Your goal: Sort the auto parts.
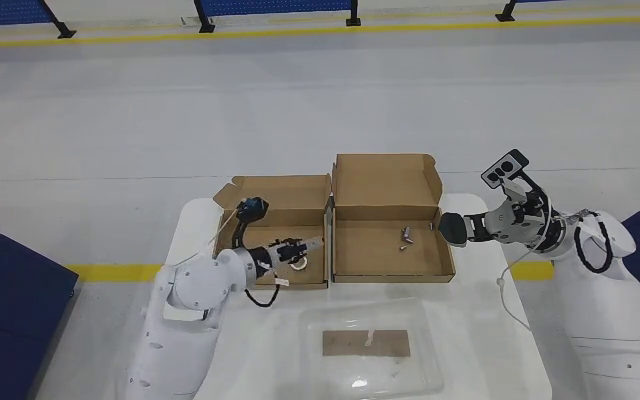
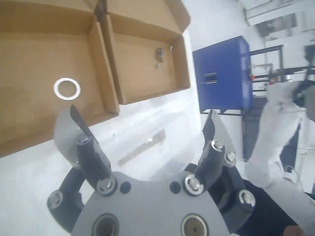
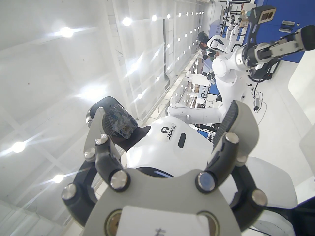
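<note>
**L gripper open over left box, ring loose beside it**

Left wrist view: the left gripper [image 2: 142, 111] is seen w/ fingers spread wide and nothing held btwn them. A flat metal ring [image 2: 67, 88] is shown lying on the floor of the left box [image 2: 29, 57]. It lies just past one fingertip, outside the gap, and no contact can be seen. Small metal parts [image 2: 159, 53] are seen on the floor of the right box [image 2: 137, 79], toward its far wall and well apart from the gripper.

Top view: the layout is given here. Both boxes are set side by side w/ lids folded back on the white table [image 1: 480, 300]. The left gripper is placed over the left box, on the half next to the right box. From above the ring is hard to tell under the gripper. A clear tray [image 1: 418, 322] w/ a brown strip [image 1: 365, 343] is set nearer the robot than the boxes.

Right wrist view: the right gripper [image 3: 166, 110] is seen wide open and empty, tilted up toward the ceiling. From above, the right arm [image 1: 510, 222] is held just beside the right box's outer wall.
</note>
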